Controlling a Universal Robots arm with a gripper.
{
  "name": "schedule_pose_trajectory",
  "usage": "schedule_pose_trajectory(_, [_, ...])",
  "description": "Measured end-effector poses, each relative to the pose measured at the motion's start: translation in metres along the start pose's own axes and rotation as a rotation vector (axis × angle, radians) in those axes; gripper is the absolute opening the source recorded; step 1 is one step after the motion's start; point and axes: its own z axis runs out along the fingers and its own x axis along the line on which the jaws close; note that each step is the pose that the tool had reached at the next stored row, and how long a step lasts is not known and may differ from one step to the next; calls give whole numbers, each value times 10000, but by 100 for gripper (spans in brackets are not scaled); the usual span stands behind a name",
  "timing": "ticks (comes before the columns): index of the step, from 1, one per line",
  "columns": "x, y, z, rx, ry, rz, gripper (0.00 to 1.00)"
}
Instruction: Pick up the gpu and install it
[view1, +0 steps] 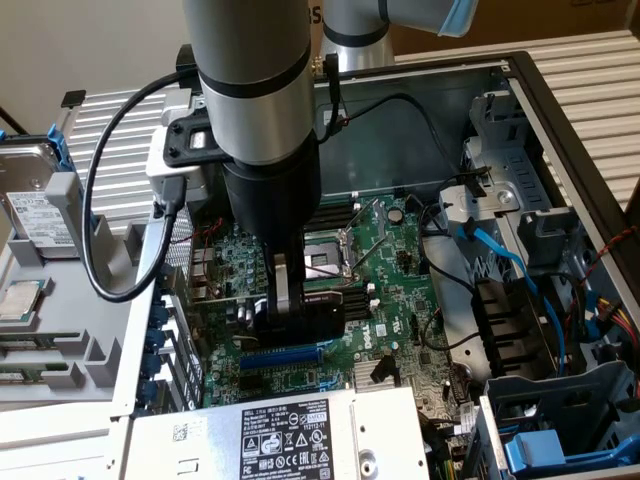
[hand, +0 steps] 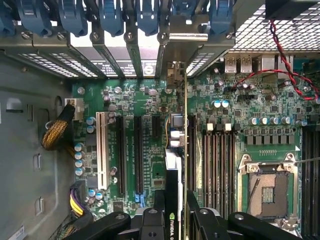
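Arm: the grey robot arm (view1: 255, 90) reaches from above into the open computer case (view1: 420, 130).
Tool: the gripper (view1: 290, 300) (hand: 177, 217) is clamped on the gpu (view1: 312, 318) (hand: 173, 200). In the wrist view its black fingers (hand: 152, 220) press on both faces of the card.
Gpu: it stands upright on its edge over the motherboard (view1: 390, 260) (hand: 235, 105), with the black cooler on one face and the thin green board on the other. Its silver bracket (hand: 188, 36) is at the rear wall of the case, beside the row of blue clips (hand: 110, 15). I cannot tell if its lower edge already sits in a slot.
Nearby on the board: a blue slot (view1: 290, 355) lies just beside the card, on the side of the power supply (view1: 290, 430). The open processor socket (view1: 325, 255) (hand: 267, 187) is on the other side.
Cables: a blue cable (view1: 500, 250) runs along the drive bays at the exterior view's right. Red and black wires (hand: 270, 75) cross one corner of the board.
Surface: the case lies on its side on a pale ribbed surface (view1: 590, 70).
Beside the case: at the exterior view's left, a grey rack (view1: 90, 330) holds a silver hard drive (view1: 30, 205).
Room: a plain light wall (view1: 90, 40) is behind.
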Motion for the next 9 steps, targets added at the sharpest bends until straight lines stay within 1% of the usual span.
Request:
schedule_pose_trajectory(4, [0, 0, 2, 3, 13, 50, 27])
schedule_pose_trajectory(9, [0, 11, 11, 10, 15, 179, 27])
